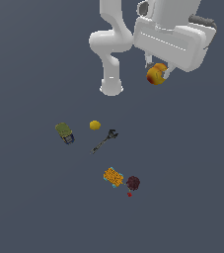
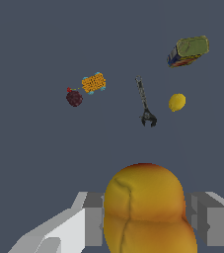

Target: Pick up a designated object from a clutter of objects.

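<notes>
Judging by the height, the pick looks done: on the floor, from the exterior view's left, lie the olive-green box (image 1: 64, 132), yellow lump (image 1: 94, 125), black wrench (image 1: 104, 141), orange patterned block (image 1: 113, 176) and maroon ball (image 1: 133, 183). Well above them the gripper (image 1: 158, 73) is clamped on the fruit (image 1: 156, 74), rounded, creased, yellow-orange with a reddish blush.

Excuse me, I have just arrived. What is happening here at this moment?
One robot arm holds a yellow-orange fruit between the jaws of its gripper, lifted well above the floor. The rest lies below, untouched: a green box, a yellow lump, a black wrench, an orange block and a maroon ball beside it.
</notes>
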### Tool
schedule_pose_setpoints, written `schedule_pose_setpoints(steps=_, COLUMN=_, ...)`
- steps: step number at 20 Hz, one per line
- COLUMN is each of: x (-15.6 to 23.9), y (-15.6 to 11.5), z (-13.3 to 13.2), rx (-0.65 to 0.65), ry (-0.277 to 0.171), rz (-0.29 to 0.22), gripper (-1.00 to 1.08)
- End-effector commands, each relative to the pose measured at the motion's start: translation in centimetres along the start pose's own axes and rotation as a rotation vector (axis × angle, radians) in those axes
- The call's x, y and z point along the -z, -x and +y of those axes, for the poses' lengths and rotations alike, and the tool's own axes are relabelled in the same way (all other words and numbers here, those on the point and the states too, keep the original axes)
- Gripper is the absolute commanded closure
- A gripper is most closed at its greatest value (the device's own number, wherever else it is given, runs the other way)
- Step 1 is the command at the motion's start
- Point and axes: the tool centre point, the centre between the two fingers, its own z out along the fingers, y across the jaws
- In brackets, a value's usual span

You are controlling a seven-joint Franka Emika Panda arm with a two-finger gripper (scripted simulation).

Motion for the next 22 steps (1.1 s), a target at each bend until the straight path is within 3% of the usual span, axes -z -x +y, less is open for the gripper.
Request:
schedule_pose_setpoints(steps=1, x=0.7, y=0.2, z=-0.4, rx=-0.001, ry=0.000, rz=-0.001, gripper=1.08)
schedule_pose_setpoints(steps=22, x=2.8, y=-1.0, z=-2.1, rx=-0.001, ry=0.001, rz=-0.001, gripper=1.08)
